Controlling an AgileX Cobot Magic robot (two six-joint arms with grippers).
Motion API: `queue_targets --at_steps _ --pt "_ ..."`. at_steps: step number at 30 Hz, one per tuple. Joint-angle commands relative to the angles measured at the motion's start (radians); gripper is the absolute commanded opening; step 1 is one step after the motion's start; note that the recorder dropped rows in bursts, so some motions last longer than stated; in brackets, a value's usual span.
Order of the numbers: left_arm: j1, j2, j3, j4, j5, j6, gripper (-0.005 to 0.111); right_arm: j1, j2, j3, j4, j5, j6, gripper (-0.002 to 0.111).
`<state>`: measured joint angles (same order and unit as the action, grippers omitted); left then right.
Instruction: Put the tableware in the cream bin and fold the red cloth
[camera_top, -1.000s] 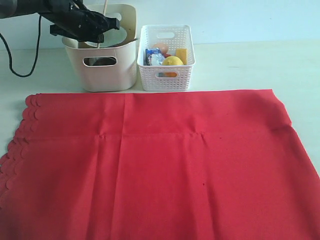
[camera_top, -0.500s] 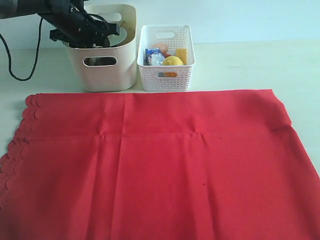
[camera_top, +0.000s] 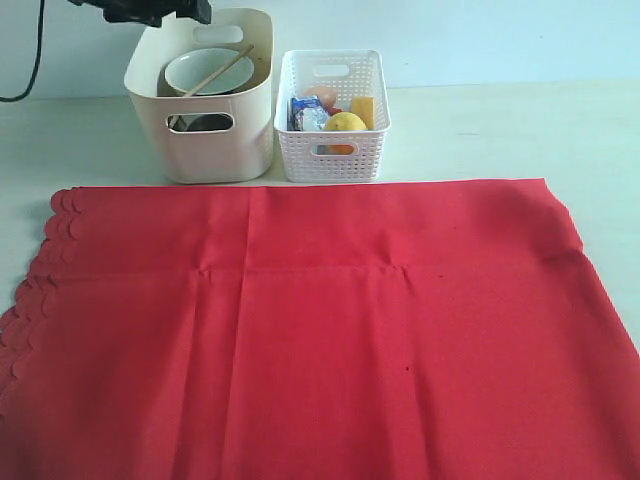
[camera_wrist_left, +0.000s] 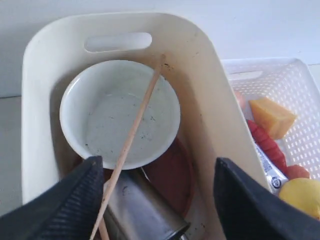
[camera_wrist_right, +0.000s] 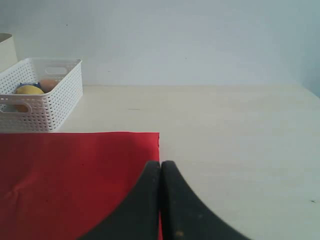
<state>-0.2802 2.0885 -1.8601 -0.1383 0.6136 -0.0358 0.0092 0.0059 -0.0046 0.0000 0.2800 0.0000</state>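
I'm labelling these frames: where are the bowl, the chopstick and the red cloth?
bowl (camera_wrist_left: 100, 120): left wrist view, inner floor.
chopstick (camera_wrist_left: 134, 127): left wrist view, mid-shaft.
red cloth (camera_top: 330, 330): exterior view, centre.

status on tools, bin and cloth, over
Left tool open over bin, empty. Right tool shut, near cloth edge. Bowl, chopstick, cup in bin; cloth flat, unfolded. Nothing on cloth.
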Motion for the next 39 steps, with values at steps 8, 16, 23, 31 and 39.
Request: queue_targets --at_steps 8,16,23,31,39 --pt "0.002 -0.103 -0.002 0.003 0.18 0.057 0.061 -0.004 -0.006 0.005 0.0 -0.013 0.0 0.0" --pt "0.002 -0.147 -0.002 0.003 0.352 0.066 0.026 -0.004 -0.006 0.005 0.0 -0.013 0.0 0.0" --pt "0.002 -0.291 0.09 0.013 0.383 0.066 0.005 -0.004 -0.006 0.005 0.0 -0.013 0.0 0.0" --pt "0.002 -0.527 0.308 0.015 0.294 0.066 0.0 -0.004 -0.006 0.005 0.0 -0.013 0.0 0.0" --pt "0.002 -0.711 0.444 0.076 0.303 0.036 0.0 -0.004 -0.006 0.005 0.0 -0.013 0.0 0.0"
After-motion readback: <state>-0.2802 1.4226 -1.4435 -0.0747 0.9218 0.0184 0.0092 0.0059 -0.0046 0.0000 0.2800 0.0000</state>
